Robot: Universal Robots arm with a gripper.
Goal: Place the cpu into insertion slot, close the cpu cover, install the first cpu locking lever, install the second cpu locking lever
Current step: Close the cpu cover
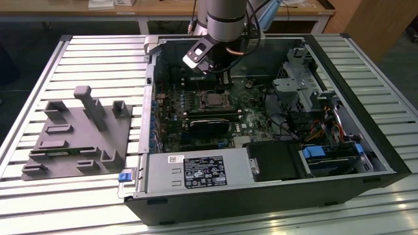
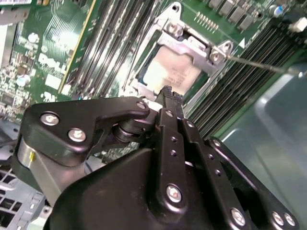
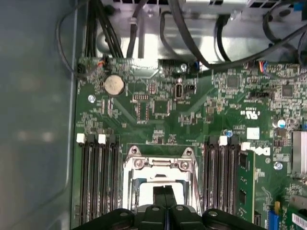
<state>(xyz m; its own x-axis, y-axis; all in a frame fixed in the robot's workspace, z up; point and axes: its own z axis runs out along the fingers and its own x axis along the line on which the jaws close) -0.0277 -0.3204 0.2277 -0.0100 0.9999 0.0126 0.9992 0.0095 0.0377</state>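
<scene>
Hovering over the green board (image 3: 158, 108) inside the computer case (image 1: 375, 98) on the desk (image 1: 98, 54). Pincer (image 2: 167, 91) closed, tips together, gripping nothing. Chip (image 2: 170, 72) seated in the socket (image 3: 128, 191), at six o'clock of my tips in the exterior view. Cover frame (image 2: 189, 46) looks laid down over it; contact with my tips unclear. One thin lever (image 2: 261, 65) sticks out free, unlatched. Risks, as I judge: frame is unlocked, so it may spring up; tips pressing off-centre could skid and scratch the chip or nick the memory slots (image 2: 240, 91) alongside.
</scene>
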